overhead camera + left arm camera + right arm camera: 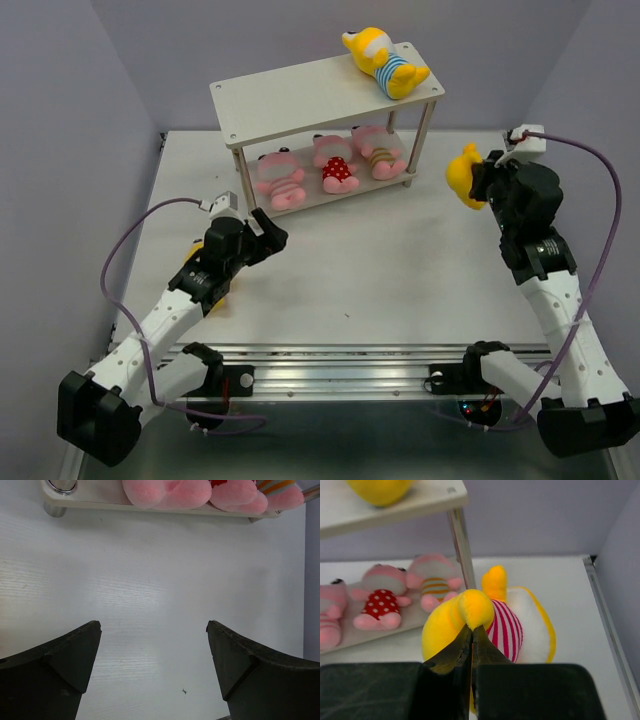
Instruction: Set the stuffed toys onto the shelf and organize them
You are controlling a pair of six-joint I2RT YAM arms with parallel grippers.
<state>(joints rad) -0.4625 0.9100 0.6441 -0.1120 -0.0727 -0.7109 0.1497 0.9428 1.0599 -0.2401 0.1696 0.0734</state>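
I hold the right gripper (471,636) clamped on a yellow striped toy (507,625), raised at frame right beside the shelf (300,95), presumably bound for its top; the left gripper (153,626) gapes empty over the surface (150,580), centre left

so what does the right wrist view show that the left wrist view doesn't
Only the right wrist view: the right end effector shut on a yellow stuffed toy in a red-and-white striped outfit, and the shelf's top board with another yellow toy on it. Only the left wrist view: the left end effector, open with nothing between its fingers, over the white table. Both: the shelf's lower board carrying pink toys.
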